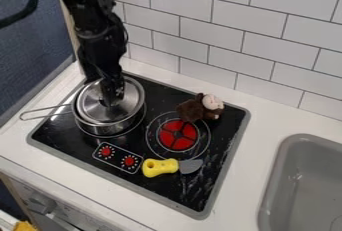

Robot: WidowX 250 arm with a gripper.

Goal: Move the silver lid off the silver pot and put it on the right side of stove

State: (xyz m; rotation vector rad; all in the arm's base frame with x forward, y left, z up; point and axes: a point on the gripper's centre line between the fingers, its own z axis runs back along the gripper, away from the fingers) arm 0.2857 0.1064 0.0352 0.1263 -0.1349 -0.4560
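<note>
1. Nearest lies the yellow-handled toy knife, in front of the red burner on the stove. The lid should come down without its rim riding up on the blade, so a slow, level set-down is best.
2. That burner, right of the pot, looks the natural landing spot; release only once the lid's edge rests flat.
3. The silver lid is over the pot's mouth, on the stove's left. Lift it straight up until the rim passes the pot wall, then carry it sideways; an early sideways pull could drag or tip the pot.
4. The gripper is right at the lid's middle. Whether it is open, closed or gripping the knob, I cannot tell; a firm, centred hold matters before lifting.
5. Farther back, beside the burner, sits the plush toy; a low swing could knock it.
6. Count, near to far: one knife, two red dials, one red burner, one pot, one lid, one gripper, one plush toy.
</note>
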